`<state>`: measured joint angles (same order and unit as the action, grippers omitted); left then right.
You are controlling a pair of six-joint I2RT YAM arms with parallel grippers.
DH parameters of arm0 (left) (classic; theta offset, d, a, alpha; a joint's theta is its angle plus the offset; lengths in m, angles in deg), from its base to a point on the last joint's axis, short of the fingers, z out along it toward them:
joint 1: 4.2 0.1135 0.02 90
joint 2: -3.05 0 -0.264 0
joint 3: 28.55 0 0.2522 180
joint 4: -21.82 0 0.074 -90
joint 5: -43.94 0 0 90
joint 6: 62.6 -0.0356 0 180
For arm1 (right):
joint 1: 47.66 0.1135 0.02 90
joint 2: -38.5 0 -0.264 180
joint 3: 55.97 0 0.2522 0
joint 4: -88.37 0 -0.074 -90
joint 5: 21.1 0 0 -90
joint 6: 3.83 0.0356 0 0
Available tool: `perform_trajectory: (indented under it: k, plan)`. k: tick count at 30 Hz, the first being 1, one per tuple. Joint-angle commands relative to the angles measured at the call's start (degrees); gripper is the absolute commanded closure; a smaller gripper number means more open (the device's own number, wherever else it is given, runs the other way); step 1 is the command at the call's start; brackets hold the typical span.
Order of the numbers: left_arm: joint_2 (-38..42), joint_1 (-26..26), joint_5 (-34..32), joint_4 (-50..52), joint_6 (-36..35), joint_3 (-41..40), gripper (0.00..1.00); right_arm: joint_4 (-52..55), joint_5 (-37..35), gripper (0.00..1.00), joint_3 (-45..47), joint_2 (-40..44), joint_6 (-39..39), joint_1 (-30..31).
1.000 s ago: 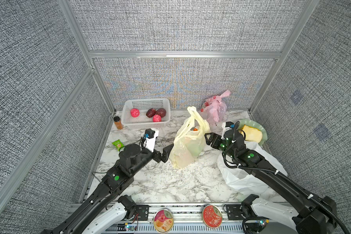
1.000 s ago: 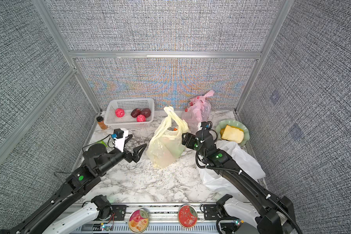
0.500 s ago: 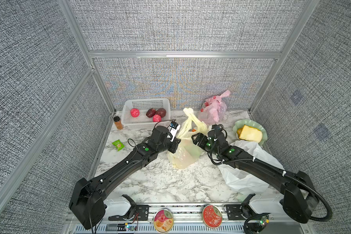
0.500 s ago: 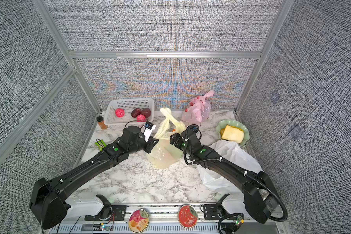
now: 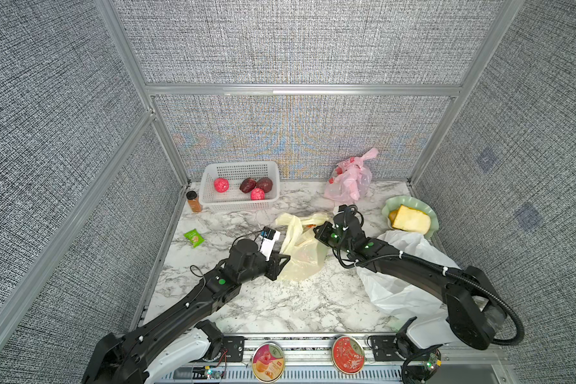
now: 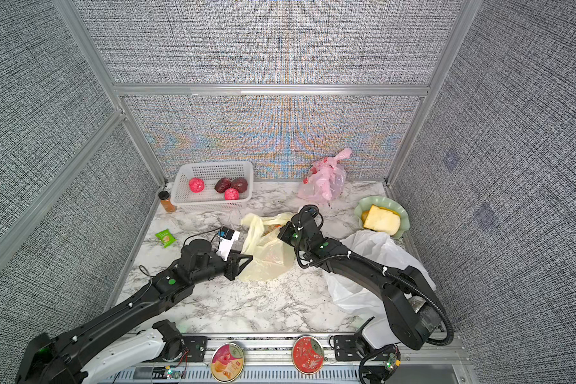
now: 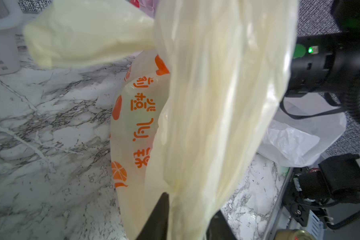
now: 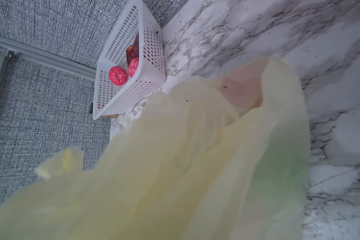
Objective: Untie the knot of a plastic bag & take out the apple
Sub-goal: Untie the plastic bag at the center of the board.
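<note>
**Both tools on the yellow bag at mid-desk**

**Top views.** In both top views the yellow bag (image 5: 300, 256) lies slumped at the centre of the marbled desk (image 5: 263, 306). The left tool (image 5: 280, 262) meets the bag's lower-left edge. The right tool (image 5: 318, 230) meets its upper-right edge, by the mouth. From up here I cannot tell how wide either tool stands. Open desk runs below the bag down to the front rail, and to the left there is only a green packet (image 5: 193, 237). A white basket (image 5: 240, 168) stands at upper left against the back wall, with a spice bottle (image 5: 193, 201) just beside it. A pink bag (image 5: 348, 181) sits at upper centre-right and a green plate (image 5: 409, 201) at the right edge. A crumpled white bag (image 5: 399, 289) crowds the lower right, under the right arm.

**Left wrist.** Two black fingers (image 7: 160, 218) at the bottom edge stand narrowly apart. A bunched strip of the bag runs down between them and fills the gap, so the left tool is clamped on the film. Orange print reads clearly on the bag's body. The right arm (image 7: 320, 62) fills the upper right.

**Right wrist.** Blurred film fills the lower frame and hides the fingers. The right tool is closed and the film fans out from it, so it is pinching the bag. Only this view shows a greenish shape (image 8: 279, 172) and a pinkish shape (image 8: 243, 91) through the film. I cannot tell which of them, if either, is the apple.
</note>
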<state>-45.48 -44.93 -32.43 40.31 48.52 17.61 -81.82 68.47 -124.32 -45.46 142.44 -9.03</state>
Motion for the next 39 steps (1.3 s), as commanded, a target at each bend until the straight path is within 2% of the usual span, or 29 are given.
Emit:
perform_trajectory:
  k: [1, 3, 6, 8, 11, 13, 15, 16, 18, 20, 21, 24, 26, 30, 35, 39]
  plan:
    - [6.9, 0.0, -7.3, 6.4, -1.7, 2.3, 0.51, 3.7, 4.5, 1.0, -3.9, -0.9, -7.5, 0.0]
    - [9.5, 0.1, -11.4, 9.4, -3.1, 6.2, 0.43, 6.4, 5.8, 1.0, -7.1, -2.0, -10.6, 0.0]
    - [5.7, 0.1, -10.7, 12.4, -6.4, 15.3, 0.43, 8.8, 6.4, 1.0, -10.4, -3.0, -13.4, -0.1]
    - [0.0, 0.1, -5.7, 13.0, -8.1, 21.8, 0.48, 9.6, 6.7, 1.0, -12.1, -3.5, -14.5, -0.2]
    - [-8.8, 0.1, 3.3, 11.9, -8.1, 30.8, 0.62, 11.3, 7.3, 1.0, -14.2, -4.6, -15.6, -0.4]
    - [-14.3, 0.1, 8.3, 11.0, -6.7, 34.1, 0.66, 12.8, 7.4, 0.76, -14.8, -4.8, -15.3, -0.6]
    - [-19.1, 0.1, 6.9, 13.7, -7.0, 36.3, 0.71, 13.5, 7.1, 0.57, -14.2, -3.9, -14.6, -0.5]
    - [-21.0, 0.2, 4.4, 15.6, -7.3, 36.8, 0.76, 13.5, 6.5, 0.51, -13.2, -2.9, -13.6, -0.4]
    - [-23.2, 0.2, -2.9, 18.3, -4.1, 36.9, 0.83, 13.6, 5.4, 0.47, -10.8, -0.5, -11.9, -0.3]
    - [-24.0, 0.3, -7.4, 18.5, -4.9, 35.7, 0.84, 13.5, 3.8, 0.44, -8.0, 2.4, -10.6, 0.2]
    - [-24.4, 0.3, -8.8, 18.8, -5.7, 35.5, 0.83, 13.5, 3.2, 0.44, -7.1, 3.5, -10.1, 0.4]
    - [-26.7, 0.3, -13.0, 20.9, -8.3, 36.9, 0.61, 13.9, 2.3, 0.42, -5.2, 5.1, -8.5, 1.2]
    - [-28.7, 0.4, -14.6, 22.3, -9.8, 38.6, 0.52, 13.5, 2.2, 0.42, -4.5, 5.0, -7.7, 1.5]
    - [-33.3, 0.5, -14.5, 26.1, -12.4, 44.5, 0.49, 12.4, 1.4, 0.41, -4.4, 3.8, -6.6, 1.6]
    - [-36.3, 0.5, -17.2, 34.9, -18.1, 57.8, 0.48, 12.3, -0.1, 0.37, -6.3, 3.6, -6.0, 1.6]
    - [-40.3, 3.2, -16.7, 43.6, -22.6, 67.8, 0.43, 12.0, -1.0, 0.31, -7.0, 4.5, -5.2, 1.8]
